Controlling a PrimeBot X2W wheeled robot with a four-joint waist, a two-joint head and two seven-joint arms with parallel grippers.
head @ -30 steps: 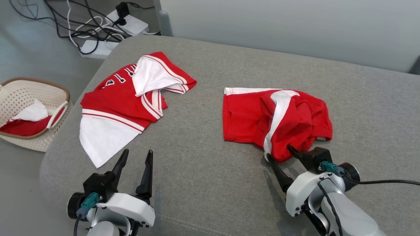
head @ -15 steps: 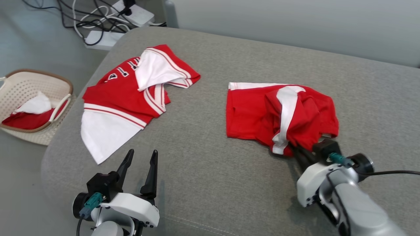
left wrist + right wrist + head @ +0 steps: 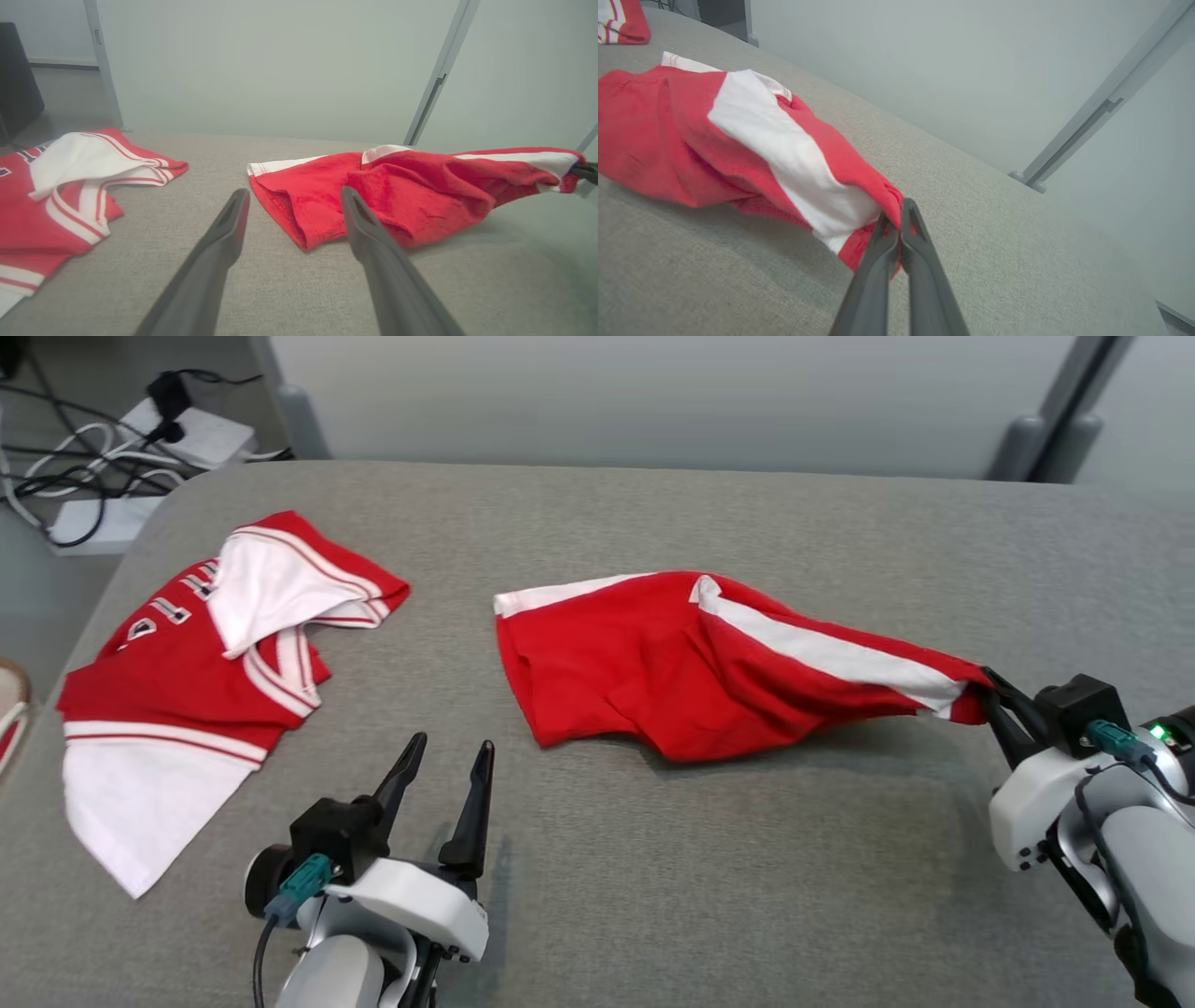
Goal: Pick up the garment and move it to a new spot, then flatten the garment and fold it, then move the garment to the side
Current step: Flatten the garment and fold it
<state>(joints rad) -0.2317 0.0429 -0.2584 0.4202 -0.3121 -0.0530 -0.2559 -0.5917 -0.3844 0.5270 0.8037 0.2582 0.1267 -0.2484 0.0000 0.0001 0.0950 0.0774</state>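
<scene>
Red garment [image 3: 672, 672] on grey cushion [image 3: 747, 877], now pulled long twd 3 o'clock. R hand [image 3: 990, 695], apart a sec ago, now clamped on its striped corner. L hand [image 3: 453, 744] apart, idle at 7 o'clock. Pick-up begun; relocation next.

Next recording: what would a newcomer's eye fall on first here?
The red garment with its white stripe, drawn out across the grey cushion, its right end pinched in the shut right gripper. At the left lies a red-and-white jersey; the left gripper stands open at the front, holding nothing.
</scene>
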